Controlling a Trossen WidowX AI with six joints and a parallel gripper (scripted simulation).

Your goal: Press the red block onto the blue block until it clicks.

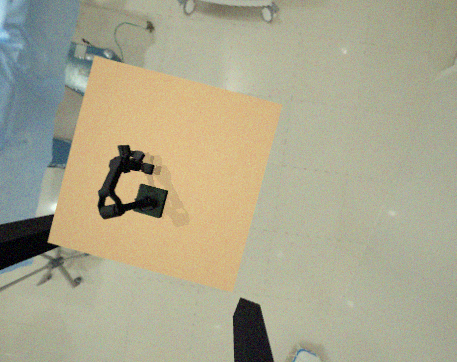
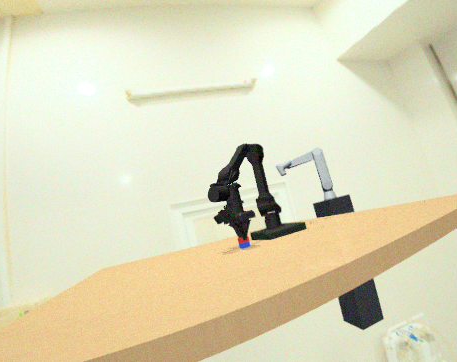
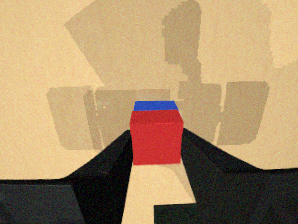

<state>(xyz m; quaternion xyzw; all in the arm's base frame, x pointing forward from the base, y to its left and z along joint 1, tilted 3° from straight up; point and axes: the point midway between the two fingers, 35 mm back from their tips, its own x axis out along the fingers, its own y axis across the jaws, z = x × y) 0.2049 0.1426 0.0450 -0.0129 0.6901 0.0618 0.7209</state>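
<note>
Gripper [image 2: 244,237] [image 3: 155,134] clamps the red block [image 2: 243,240] [image 3: 156,143] between its fingertips at wrist-frame center, directly above the blue block [image 2: 244,245] [image 3: 155,105].

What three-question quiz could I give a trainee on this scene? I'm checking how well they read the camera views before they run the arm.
1. True or false: the blue block sits above the red block.
2. Multiple choice: what is between the jaws? A) the blue block B) the red block C) nothing
3. Fill in: the black arm stands on a dark base plate, and the other arm, in the exterior view, is ____ in color.

Key: 1 false; 2 B; 3 gray
</note>
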